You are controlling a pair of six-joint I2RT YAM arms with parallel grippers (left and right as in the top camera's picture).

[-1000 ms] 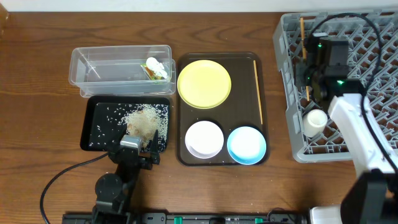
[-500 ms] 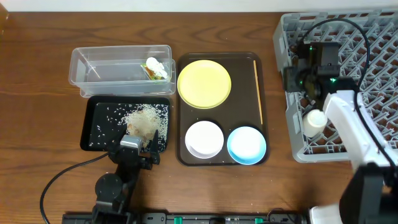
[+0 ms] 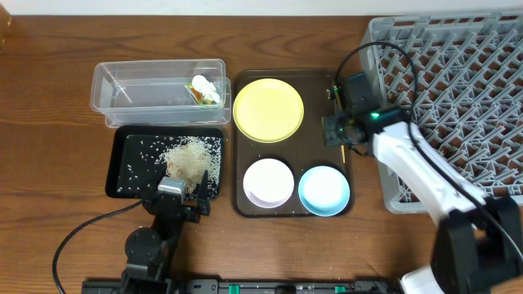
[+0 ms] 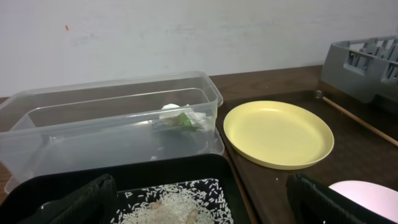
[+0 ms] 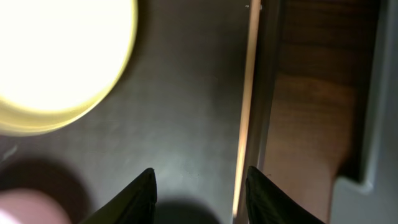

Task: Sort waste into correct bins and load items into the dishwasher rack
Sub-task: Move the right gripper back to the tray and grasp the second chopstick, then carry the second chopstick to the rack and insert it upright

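Here, right claw (image 5: 200, 182) open over chopstick (image 5: 248, 93) along right rim of serving tray (image 5: 271, 74), rack (image 5: 380, 93) wall near, left claw (image 4: 202, 200) open.

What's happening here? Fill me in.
The right gripper hovers open, straddling a chopstick on the brown tray, nothing grasped. The left gripper sits open and empty by the black tray of rice. The yellow plate, white bowl and blue bowl lie on that tray, not in the rack.
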